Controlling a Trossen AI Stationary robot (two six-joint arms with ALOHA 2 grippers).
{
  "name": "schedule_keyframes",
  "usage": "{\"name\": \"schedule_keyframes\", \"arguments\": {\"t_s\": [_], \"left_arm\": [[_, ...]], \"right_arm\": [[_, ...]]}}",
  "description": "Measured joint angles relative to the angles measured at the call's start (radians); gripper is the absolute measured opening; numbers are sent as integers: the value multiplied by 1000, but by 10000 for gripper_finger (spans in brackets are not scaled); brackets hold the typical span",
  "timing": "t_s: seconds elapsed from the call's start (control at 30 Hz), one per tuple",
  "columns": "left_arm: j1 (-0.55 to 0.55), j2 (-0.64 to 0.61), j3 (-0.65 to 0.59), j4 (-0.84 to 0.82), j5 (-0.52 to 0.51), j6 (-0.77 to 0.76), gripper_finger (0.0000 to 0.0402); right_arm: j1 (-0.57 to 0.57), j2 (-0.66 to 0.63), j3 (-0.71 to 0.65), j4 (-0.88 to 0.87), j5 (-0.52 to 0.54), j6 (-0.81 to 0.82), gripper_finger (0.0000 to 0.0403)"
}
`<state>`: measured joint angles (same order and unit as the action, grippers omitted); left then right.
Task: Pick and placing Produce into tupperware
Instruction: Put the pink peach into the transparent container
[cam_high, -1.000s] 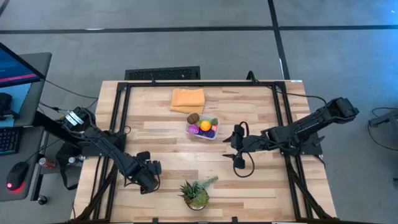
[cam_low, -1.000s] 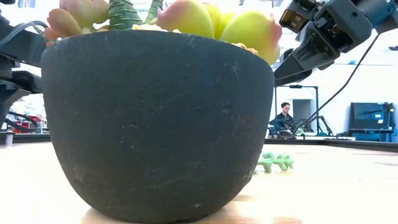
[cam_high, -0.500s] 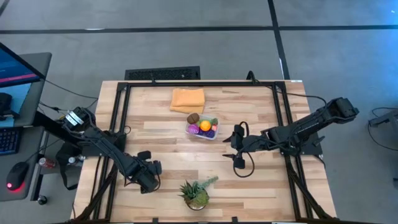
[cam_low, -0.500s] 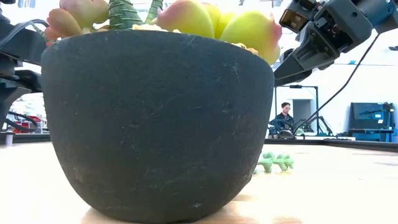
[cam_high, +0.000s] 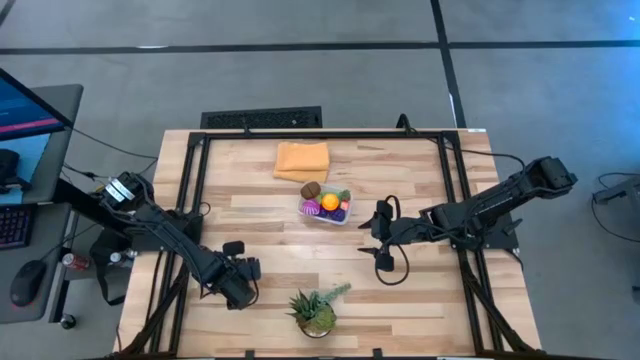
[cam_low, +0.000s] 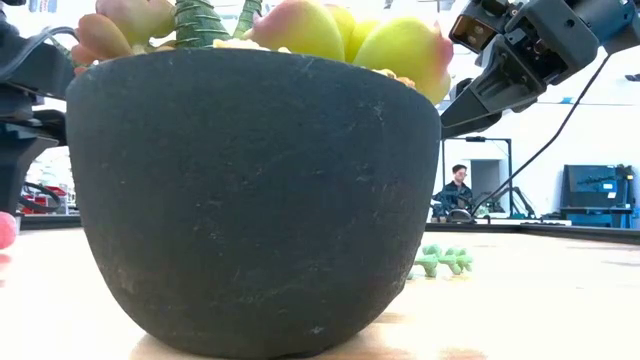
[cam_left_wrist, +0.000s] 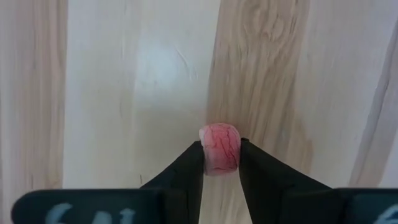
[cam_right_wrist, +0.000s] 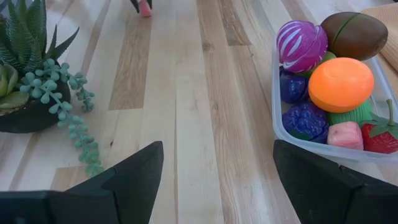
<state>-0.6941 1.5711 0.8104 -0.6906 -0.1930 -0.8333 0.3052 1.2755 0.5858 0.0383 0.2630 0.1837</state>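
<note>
Now left fingers (cam_left_wrist: 221, 163) pinching pink produce (cam_left_wrist: 219, 149), bare table (cam_left_wrist: 124, 93) around

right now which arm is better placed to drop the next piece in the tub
Left. The left gripper is already shut on a pink produce piece near the potted plant. The right gripper sits open and empty, though closer to the tupperware.

One tupperware (cam_right_wrist: 323, 147) holds about eight pieces of produce (cam_right_wrist: 341, 84), some maybe hidden. One pink piece (cam_left_wrist: 219, 149) sits between the left jaws. One potted plant (cam_high: 316, 311), one orange cloth (cam_high: 302, 160).
</note>
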Motion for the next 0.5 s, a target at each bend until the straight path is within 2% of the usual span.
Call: {"name": "schedule_keyframes", "arguments": {"t_s": [0.33,0.5], "left_arm": [[2,-6,0,-16,-70,2,81],[18,-13,38,-109,-150,7,81]], "right_arm": [[0,0,0,0,0,0,296],[0,0,0,0,0,0,296]]}}
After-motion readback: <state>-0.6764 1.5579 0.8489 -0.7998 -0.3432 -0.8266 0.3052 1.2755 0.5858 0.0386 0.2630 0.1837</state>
